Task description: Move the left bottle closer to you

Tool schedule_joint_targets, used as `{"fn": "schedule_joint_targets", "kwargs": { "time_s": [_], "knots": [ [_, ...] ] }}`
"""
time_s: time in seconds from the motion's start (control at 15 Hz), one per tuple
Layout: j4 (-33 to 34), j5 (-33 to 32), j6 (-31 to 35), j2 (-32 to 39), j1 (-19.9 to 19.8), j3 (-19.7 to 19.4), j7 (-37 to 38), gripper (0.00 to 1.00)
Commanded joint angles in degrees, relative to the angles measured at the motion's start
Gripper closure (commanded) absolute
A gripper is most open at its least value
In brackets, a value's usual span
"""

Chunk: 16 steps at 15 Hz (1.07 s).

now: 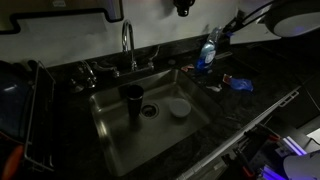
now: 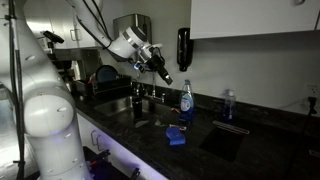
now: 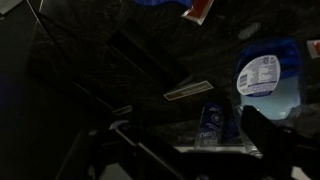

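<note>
A dish soap bottle [image 2: 186, 98] with blue liquid stands on the dark counter to the right of the sink; it also shows in an exterior view [image 1: 207, 52]. A smaller blue bottle [image 2: 228, 103] stands further along the counter. In the wrist view I see a bottle with a white label [image 3: 262, 72] and a smaller blue bottle [image 3: 212, 122]. My gripper [image 2: 163, 72] hangs in the air above and beside the dish soap bottle, not touching it. In the wrist view its fingers [image 3: 190, 150] are spread and hold nothing.
The steel sink [image 1: 110, 140] holds a black cup [image 1: 133, 100] and a white bowl [image 1: 179, 108]. The faucet [image 1: 128, 45] stands behind it. A blue sponge [image 2: 176, 135] lies on the counter. A black dispenser [image 2: 183, 48] hangs on the wall.
</note>
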Motion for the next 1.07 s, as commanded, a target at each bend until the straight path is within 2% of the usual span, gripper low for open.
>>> {"fn": "schedule_joint_targets", "kwargs": {
  "time_s": [0.0, 0.07, 0.13, 0.2, 0.53, 1.0],
  "knots": [
    [9.4, -3.4, -6.7, 9.4, 5.6, -4.1, 10.5, 0.00],
    [10.9, -3.1, -6.2, 10.5, 7.3, -5.8, 10.6, 0.00],
    [6.0, -3.0, -4.4, 6.4, 9.0, -7.6, 9.1, 0.00],
    [7.7, -2.8, -4.6, 7.9, 10.0, -8.5, 9.8, 0.00],
    [9.9, -2.7, -5.2, 9.8, 10.8, -9.4, 10.3, 0.00],
    [10.4, -8.2, -3.2, 11.2, 14.5, -13.1, 25.1, 0.00]
  ]
}}
